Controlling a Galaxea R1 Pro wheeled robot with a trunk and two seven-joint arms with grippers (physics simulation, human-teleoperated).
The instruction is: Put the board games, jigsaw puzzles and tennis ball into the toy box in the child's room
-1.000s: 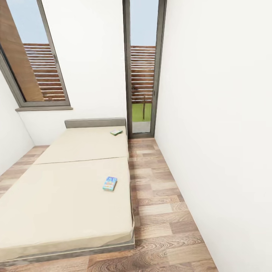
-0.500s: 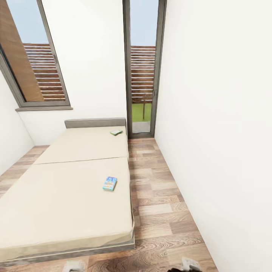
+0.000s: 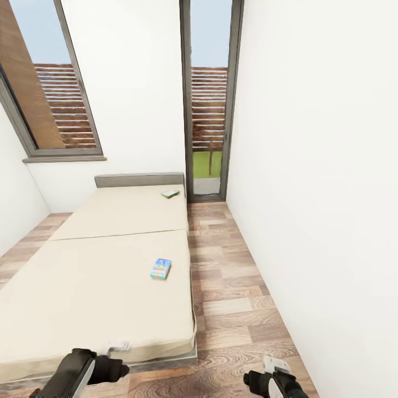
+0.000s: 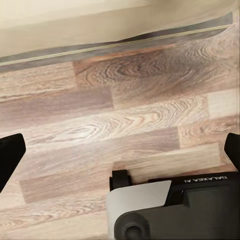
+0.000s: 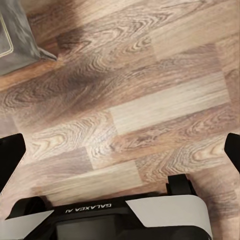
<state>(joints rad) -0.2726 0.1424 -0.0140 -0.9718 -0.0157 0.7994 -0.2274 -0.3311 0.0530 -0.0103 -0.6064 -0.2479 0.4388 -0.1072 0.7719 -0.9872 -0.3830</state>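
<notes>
Two board games lie on the beige bed. A blue, white and green one rests near the mattress's right edge. A green one sits far back by the grey headboard. My left gripper hovers at the bed's near corner, and its fingers stand wide apart over bare floor, open and empty. My right gripper hangs over the wood floor right of the bed, its fingers also spread, open and empty. The table, toy box, jigsaw puzzles and tennis ball are out of view.
A strip of wood-plank floor runs between the bed and the white right wall to a tall glass door. The bed's grey frame edge and its corner lie close ahead of the robot's base.
Both arms have risen into the head view from its bottom edge, the left up to the bed's near corner and the right over the floor. The board games have not moved.
</notes>
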